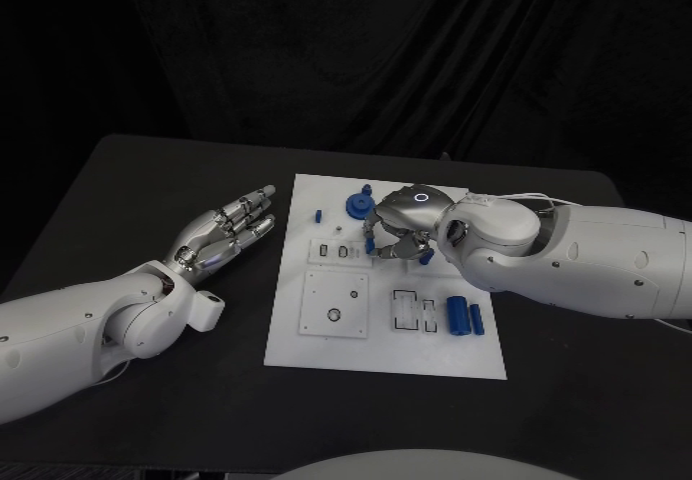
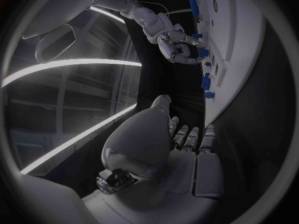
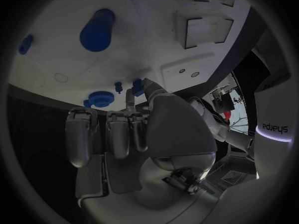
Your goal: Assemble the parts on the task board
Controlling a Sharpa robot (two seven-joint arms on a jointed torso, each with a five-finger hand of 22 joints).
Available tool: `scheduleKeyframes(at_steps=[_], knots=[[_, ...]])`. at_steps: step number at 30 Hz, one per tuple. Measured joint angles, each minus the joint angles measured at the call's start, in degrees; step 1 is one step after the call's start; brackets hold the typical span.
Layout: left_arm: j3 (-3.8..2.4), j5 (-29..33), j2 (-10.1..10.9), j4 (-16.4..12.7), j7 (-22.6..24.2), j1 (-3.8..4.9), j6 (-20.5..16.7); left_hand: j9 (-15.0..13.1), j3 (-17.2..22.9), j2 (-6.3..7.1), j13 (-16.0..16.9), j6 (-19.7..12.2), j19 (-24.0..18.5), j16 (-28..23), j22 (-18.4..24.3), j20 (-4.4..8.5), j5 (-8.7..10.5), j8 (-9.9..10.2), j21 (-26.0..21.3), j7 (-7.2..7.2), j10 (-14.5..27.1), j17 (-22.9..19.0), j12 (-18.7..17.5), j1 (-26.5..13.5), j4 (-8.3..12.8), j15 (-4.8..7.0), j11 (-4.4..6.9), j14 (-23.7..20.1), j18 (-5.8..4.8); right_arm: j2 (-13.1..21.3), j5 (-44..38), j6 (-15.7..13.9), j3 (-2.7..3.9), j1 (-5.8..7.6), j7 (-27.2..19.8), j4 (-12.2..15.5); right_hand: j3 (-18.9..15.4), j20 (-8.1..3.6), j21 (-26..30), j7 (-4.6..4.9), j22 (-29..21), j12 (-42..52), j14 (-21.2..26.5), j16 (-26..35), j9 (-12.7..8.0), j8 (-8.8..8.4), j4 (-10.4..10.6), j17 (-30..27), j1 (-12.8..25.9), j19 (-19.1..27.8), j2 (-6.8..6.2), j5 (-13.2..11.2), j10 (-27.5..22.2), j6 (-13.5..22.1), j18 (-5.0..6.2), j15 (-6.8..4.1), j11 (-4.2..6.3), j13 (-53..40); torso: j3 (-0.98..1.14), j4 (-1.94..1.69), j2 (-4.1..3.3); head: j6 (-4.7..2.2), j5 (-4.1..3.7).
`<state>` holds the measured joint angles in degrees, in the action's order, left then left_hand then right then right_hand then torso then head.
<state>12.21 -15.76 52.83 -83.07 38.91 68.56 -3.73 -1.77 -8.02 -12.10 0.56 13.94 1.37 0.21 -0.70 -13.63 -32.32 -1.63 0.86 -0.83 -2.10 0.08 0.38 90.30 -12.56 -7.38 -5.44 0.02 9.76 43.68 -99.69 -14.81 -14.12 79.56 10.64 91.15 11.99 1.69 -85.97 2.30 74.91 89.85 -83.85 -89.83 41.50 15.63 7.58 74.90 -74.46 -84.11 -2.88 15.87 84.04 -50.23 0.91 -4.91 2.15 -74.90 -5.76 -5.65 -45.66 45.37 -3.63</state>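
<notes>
The black table (image 1: 144,190) carries the white task board (image 1: 387,350) at its middle, lying flat with its long side running away from the robot. The right arm (image 1: 606,260) reaches in over the board's far half, and the right hand (image 1: 400,232) hangs there with its fingers curled downward around a small blue part (image 1: 427,256); a second blue piece (image 1: 371,243) shows at the hand's other side. In the right wrist view the fingertips (image 3: 138,87) meet a small blue piece just above the board, so the hand appears to be pinching a part, though how firmly cannot be told. The left arm (image 1: 87,330) is held over the table beside the board, and the left hand (image 1: 228,230) hovers with its fingers spread and straight, holding nothing, near the board's edge but apart from it. On the board, a blue gear-like wheel (image 1: 358,206) stands near the far edge with a small blue peg (image 1: 319,214) just beside it, and two blue cylinders (image 1: 466,315) lie side by side near the right edge, next to rectangular recesses (image 1: 411,310). The risk from here is judged to lie in the grip: a small part held at the fingertips could tilt or slip, miss its socket and roll. The curled fingers could also knock the nearby wheel, and since the left hand does not steady the board, a hard push could shift it.
</notes>
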Motion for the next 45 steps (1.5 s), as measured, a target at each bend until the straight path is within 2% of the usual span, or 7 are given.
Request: scheduleKeyframes(at_steps=[17,21,27,29,35,38,45], knots=[[0.00,0.00,-0.18,0.16,0.00,-0.01,0.33,0.00,0.00,0.00,0.00,0.00,0.00,0.00,0.00,0.00,0.00,0.00,0.00,0.00,0.08,-0.02,0.00,0.00,0.00,0.00,-0.08,0.00,0.00,-1.51,-2.74,0.32,0.05,-0.20,0.25,-0.83,0.00,0.01,0.00,0.00,-0.01,0.00,0.00,0.00,-0.04,-0.29,0.00,0.00,0.52,-0.01,0.11,0.00,0.00,0.01,0.00,0.00,0.00,0.00,-0.05,-0.01,0.01,0.43,0.09],[0.00,0.00,-0.23,0.21,0.00,-0.01,0.38,0.00,0.17,0.00,0.00,0.00,0.00,0.00,0.01,0.00,0.00,0.00,0.00,0.00,-0.08,-0.01,0.00,0.00,0.17,0.00,-0.23,0.00,0.01,-1.60,-2.96,0.35,0.05,-0.22,0.25,-0.90,0.00,0.01,0.00,-0.18,-0.01,0.00,0.00,0.00,-0.06,-0.84,0.00,0.00,0.60,-0.01,0.20,0.00,0.00,0.30,0.00,0.00,0.00,0.00,-0.06,-0.01,0.02,0.51,0.09],[0.00,0.00,-0.28,0.27,0.00,-0.01,0.46,0.00,0.16,0.00,0.00,0.00,0.00,0.00,0.01,0.00,0.00,0.00,0.00,0.00,-0.08,0.00,0.00,0.00,0.16,0.00,-0.23,0.00,0.00,-1.66,-3.10,0.59,0.05,-0.25,0.25,-1.05,-0.14,0.01,0.34,0.41,-0.01,0.00,0.00,0.00,-1.47,-3.73,-0.16,0.00,1.44,-0.01,0.85,0.30,0.00,3.07,0.00,0.00,0.00,-0.03,-0.06,-0.01,0.04,0.43,0.02],[0.00,0.00,-0.30,0.30,0.00,-0.01,0.48,0.00,0.16,0.00,0.00,0.00,0.00,0.00,0.01,0.00,0.00,0.00,0.00,0.00,-0.08,0.00,0.00,0.00,0.16,0.00,-0.23,0.00,0.01,-1.68,-3.14,0.75,0.04,-0.27,0.26,-1.10,-0.14,0.01,0.53,0.46,-0.01,0.00,0.00,0.00,-2.36,-4.95,-0.16,0.00,2.32,-0.01,-0.03,0.33,0.00,4.18,0.00,0.00,0.00,-0.04,-0.06,-0.02,0.04,0.42,0.02],[0.00,0.00,-0.35,0.43,0.00,-0.01,0.55,0.00,0.16,0.00,0.00,0.00,0.00,0.00,0.01,0.00,0.00,0.00,0.00,0.00,-0.08,0.01,0.00,0.00,0.16,0.00,-0.23,0.00,0.00,-1.74,-3.21,1.28,0.01,-0.29,0.28,-1.16,-0.28,0.02,0.54,0.63,-0.01,0.00,0.00,0.00,-5.22,-8.66,0.33,0.00,4.31,-0.01,-0.96,0.33,0.00,7.57,0.00,0.00,0.00,-0.04,-0.06,-0.01,0.07,0.48,-0.01],[0.00,0.00,-0.38,0.48,0.00,-0.02,0.59,0.00,0.16,0.00,0.00,0.00,0.00,0.00,0.01,0.00,0.00,0.00,0.00,0.00,-0.08,0.01,0.00,0.00,0.16,0.00,-0.23,0.00,0.00,-1.76,-3.24,1.47,0.01,-0.29,0.28,-1.20,-0.60,0.02,0.54,0.74,-0.01,0.00,0.00,0.00,-6.17,-9.71,0.65,0.00,4.97,-0.01,-1.19,0.33,-0.03,8.10,0.00,0.00,-0.03,-0.04,-0.06,0.00,0.07,0.58,-0.05],[0.00,0.00,-0.41,0.55,0.00,-0.03,0.66,0.00,0.16,0.00,0.00,0.00,0.00,0.00,0.01,0.00,0.00,0.00,0.00,0.00,-0.08,0.01,0.00,0.00,0.16,0.00,-0.23,0.00,0.00,-1.77,-3.27,1.69,0.01,-0.29,0.28,-1.29,-1.17,0.02,0.78,1.16,-0.01,0.00,0.00,0.00,-7.22,-10.48,1.53,0.00,5.94,-0.01,-1.73,0.33,-0.02,8.53,0.00,0.00,-0.43,-0.04,-0.02,0.05,0.07,0.71,-0.10]])
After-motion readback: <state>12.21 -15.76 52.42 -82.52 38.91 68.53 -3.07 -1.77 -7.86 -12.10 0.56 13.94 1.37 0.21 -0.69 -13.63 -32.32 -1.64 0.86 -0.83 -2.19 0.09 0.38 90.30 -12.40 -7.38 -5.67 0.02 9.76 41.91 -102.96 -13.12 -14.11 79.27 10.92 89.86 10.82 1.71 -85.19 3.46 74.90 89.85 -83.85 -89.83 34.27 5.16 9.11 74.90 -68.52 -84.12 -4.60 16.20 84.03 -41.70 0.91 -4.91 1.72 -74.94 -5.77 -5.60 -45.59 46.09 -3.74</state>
